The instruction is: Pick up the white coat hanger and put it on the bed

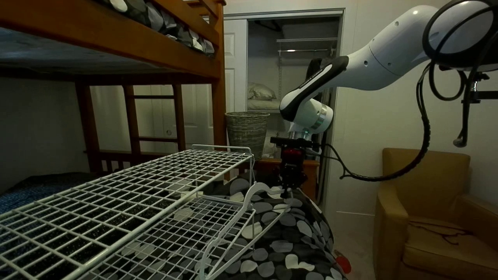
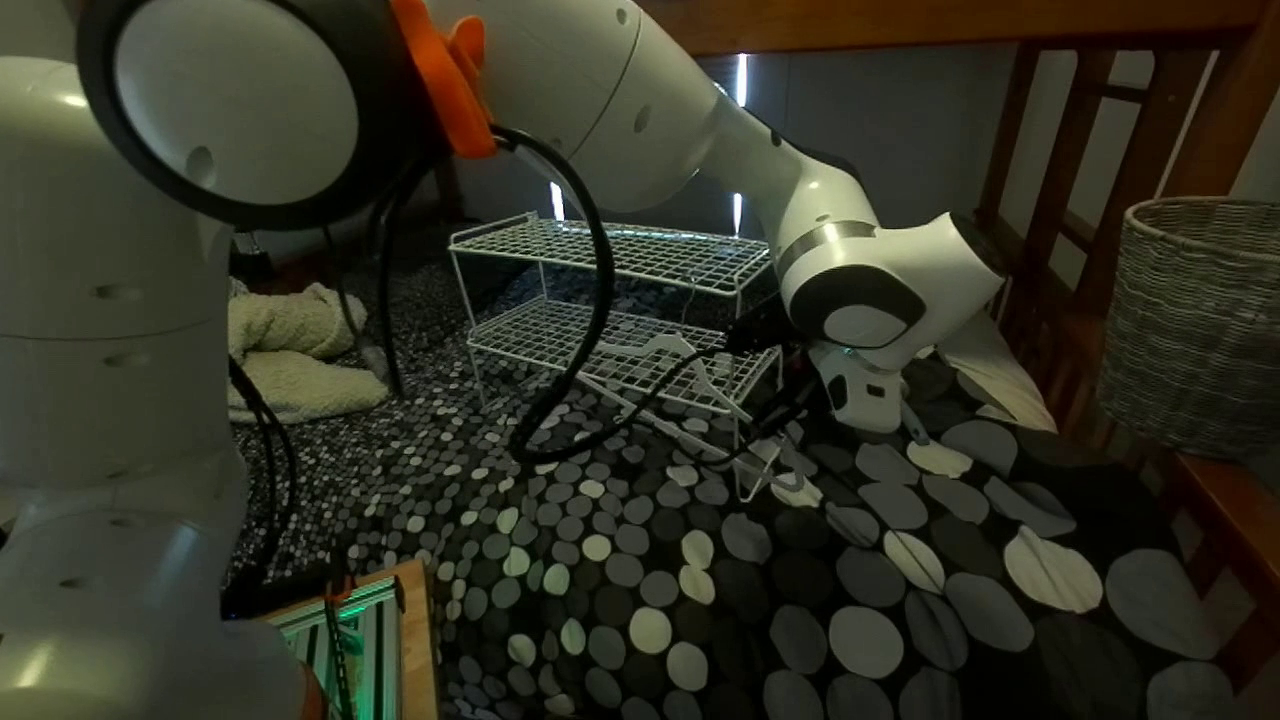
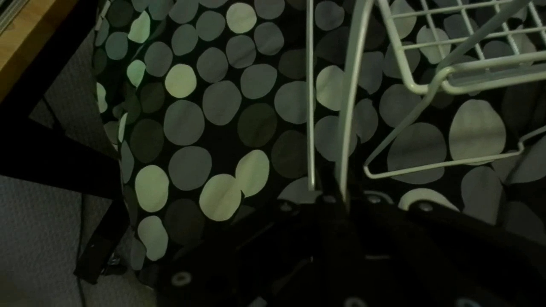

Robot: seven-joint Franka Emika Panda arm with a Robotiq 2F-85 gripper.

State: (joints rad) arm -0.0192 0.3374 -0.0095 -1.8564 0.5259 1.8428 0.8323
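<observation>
Our end effector (image 3: 346,199), narrowed, holds the white coat hanger (image 3: 352,89) beside the wire rack (image 1: 132,236), inside the room-side edge of our bed-top bench (image 2: 620,630). Placing, we judge, is in hand; the next move calls for lowering clear of the rack, then release.

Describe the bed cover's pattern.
The bed cover has grey and pale rounded spots on black, clearest in the wrist view.

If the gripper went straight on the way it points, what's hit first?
Probably the bed's dotted cover; the gripper points down at it, white coat hanger in its grip. Gap unclear.
</observation>
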